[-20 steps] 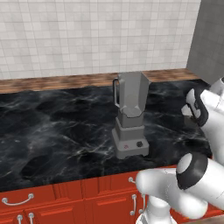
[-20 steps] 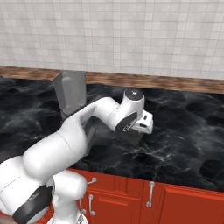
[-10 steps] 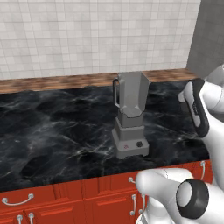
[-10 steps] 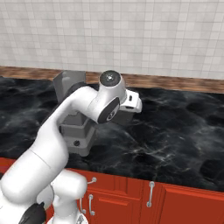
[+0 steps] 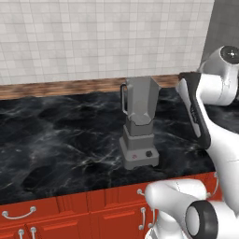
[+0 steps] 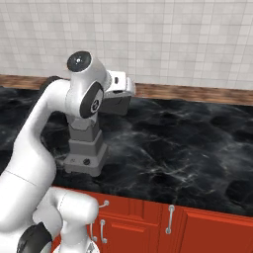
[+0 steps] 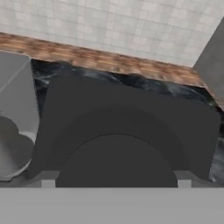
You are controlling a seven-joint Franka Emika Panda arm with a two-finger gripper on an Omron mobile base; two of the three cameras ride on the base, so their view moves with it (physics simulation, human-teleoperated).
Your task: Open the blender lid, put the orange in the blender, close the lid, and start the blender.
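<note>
From the left base view, you see the blender (image 5: pixel 140 122) standing mid-counter (image 5: pixel 56 140), its jar uncovered at the top, with the arm (image 5: pixel 201 105) raised to its right. From the right base view, the gripper (image 6: pixel 119 97) hangs just right of the jar's top, apparently pinching the lid (image 6: pixel 117 105), though the fingers themselves are hidden. In the hand view, the dark lid sits right in front of the camera and the jar's open mouth (image 7: pixel 15 144) is to the left. I judge the opening step is already done. Next you need to set the lid on the jar, then start the blender.
</note>
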